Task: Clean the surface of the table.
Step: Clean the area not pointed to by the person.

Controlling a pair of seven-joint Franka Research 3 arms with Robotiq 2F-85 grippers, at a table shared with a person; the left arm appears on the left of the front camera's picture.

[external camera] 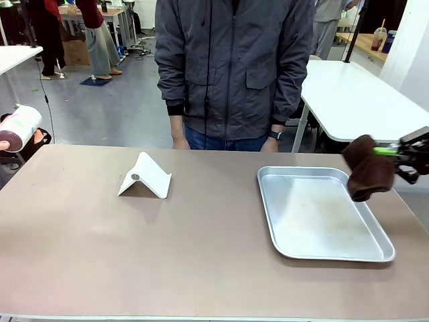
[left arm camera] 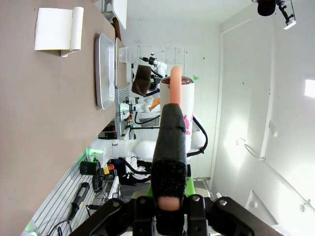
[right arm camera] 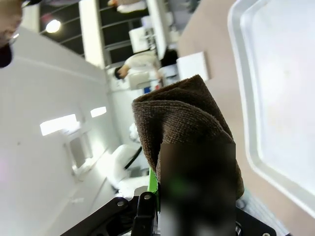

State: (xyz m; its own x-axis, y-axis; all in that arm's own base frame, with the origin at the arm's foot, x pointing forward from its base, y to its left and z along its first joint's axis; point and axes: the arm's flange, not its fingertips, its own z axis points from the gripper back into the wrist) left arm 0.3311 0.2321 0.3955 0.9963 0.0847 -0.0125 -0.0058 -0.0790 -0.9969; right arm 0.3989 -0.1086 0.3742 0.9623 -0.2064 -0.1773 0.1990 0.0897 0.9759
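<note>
The brownish-tan table (external camera: 201,261) stretches across the front view and shows as well in the wrist views (left arm camera: 34,128) (right arm camera: 209,37). At the right edge my right gripper (external camera: 394,156) hangs above the table, shut on a folded dark brown cloth (external camera: 367,176) (right arm camera: 187,118) that droops over the tray's far right corner. My left gripper (external camera: 10,139) (left arm camera: 175,93) is raised off the table's left end, shut on a white mug (external camera: 20,126) (left arm camera: 186,98) with pink print.
A silver metal tray (external camera: 265,198) (left arm camera: 104,69) (right arm camera: 237,64) lies on the right half. A white folded card stand (external camera: 144,176) (left arm camera: 55,29) sits left of centre. A person (external camera: 234,67) stands at the far edge, hands down. White tables stand behind.
</note>
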